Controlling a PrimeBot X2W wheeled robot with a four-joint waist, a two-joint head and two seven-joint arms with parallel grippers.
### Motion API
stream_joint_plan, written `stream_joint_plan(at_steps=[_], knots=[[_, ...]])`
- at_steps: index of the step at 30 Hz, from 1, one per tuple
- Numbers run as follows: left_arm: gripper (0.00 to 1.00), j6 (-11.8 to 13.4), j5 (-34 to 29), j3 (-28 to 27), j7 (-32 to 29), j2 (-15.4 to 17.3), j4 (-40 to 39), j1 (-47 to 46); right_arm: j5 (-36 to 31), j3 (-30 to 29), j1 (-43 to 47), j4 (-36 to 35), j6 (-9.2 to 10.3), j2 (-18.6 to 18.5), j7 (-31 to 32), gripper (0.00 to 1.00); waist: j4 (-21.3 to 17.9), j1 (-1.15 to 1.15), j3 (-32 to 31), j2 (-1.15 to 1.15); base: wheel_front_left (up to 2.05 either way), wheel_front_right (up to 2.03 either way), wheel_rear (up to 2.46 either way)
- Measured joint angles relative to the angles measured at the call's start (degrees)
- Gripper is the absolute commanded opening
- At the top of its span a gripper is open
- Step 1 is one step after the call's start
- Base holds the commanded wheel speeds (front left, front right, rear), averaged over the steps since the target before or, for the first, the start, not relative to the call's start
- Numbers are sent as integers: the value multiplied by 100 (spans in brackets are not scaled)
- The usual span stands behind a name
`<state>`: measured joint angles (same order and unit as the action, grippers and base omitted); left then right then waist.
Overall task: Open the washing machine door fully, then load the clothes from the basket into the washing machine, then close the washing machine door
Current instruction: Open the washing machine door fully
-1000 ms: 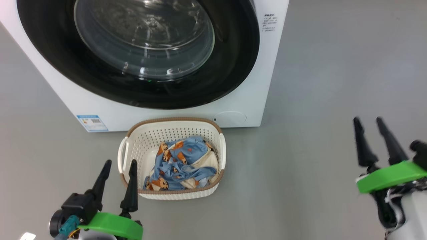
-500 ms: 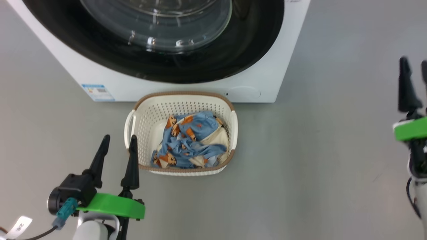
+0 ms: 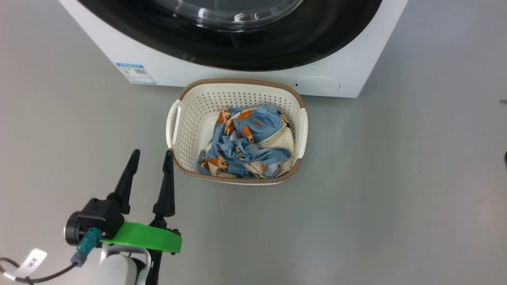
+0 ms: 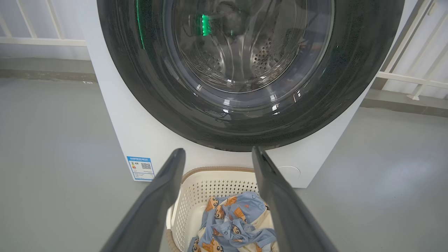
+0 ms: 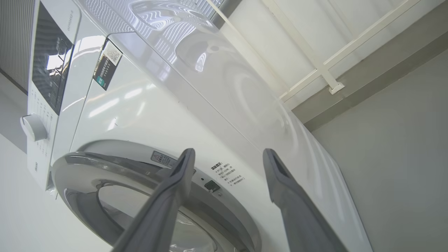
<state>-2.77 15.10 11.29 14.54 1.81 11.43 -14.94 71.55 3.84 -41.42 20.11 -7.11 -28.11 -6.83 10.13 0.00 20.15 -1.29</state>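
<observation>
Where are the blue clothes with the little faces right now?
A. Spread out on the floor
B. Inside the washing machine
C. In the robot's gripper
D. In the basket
D: the clothes lie bunched up inside the basket, which stands in front of the washing machine.

Bare, lab-like laundry rm: white washer [image 4: 147, 140] on plain grey floor [image 4: 52, 175], basket [image 3: 190, 118] w/ clothes [image 3: 257, 122] in front, railing [image 4: 42, 42] behind.
</observation>
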Motion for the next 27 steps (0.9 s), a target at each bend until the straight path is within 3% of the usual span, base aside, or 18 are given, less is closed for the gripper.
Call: stream_joint_plan(at_steps=[2,3,5,6,7,9,10,11,12,17,27], knots=[[100,12,51,41,0,0,-16,-2,366,62,-170,-13,0,-115,221,99,45,0,56,0,0,0,0],[100,24,78,65,0,-1,-24,-4,553,64,-259,-25,0,-151,333,93,66,0,83,0,0,0,0],[100,69,93,102,0,-1,-38,-13,985,87,-465,-91,0,-188,624,88,99,0,139,0,0,0,0],[100,76,126,116,0,0,-42,-26,1103,108,-583,-108,0,-210,720,75,110,0,170,0,0,0,0],[100,85,141,135,0,1,-43,-51,1193,115,-703,-109,0,-241,823,49,122,0,201,0,0,0,0],[100,108,181,188,0,-3,-64,-92,1383,141,-883,-92,0,-311,1042,36,152,0,255,0,0,0,0],[100,116,193,209,0,-3,-77,-94,1482,147,-969,-66,0,-332,1151,24,171,0,283,0,0,0,0],[100,146,216,232,0,-3,-82,-97,1541,167,-1058,-25,0,-348,1249,6,190,0,312,0,0,0,0],[100,158,241,261,0,-2,-85,-106,1545,226,-1135,-2,0,-386,1344,0,214,0,340,0,0,0,0],[100,213,352,396,0,-4,-156,-232,1886,333,-1449,114,0,-421,1907,0,361,0,472,0,0,0,0],[100,328,533,549,0,-5,-246,-314,1904,751,-2173,450,0,-444,2778,0,640,0,689,0,0,0,0]])
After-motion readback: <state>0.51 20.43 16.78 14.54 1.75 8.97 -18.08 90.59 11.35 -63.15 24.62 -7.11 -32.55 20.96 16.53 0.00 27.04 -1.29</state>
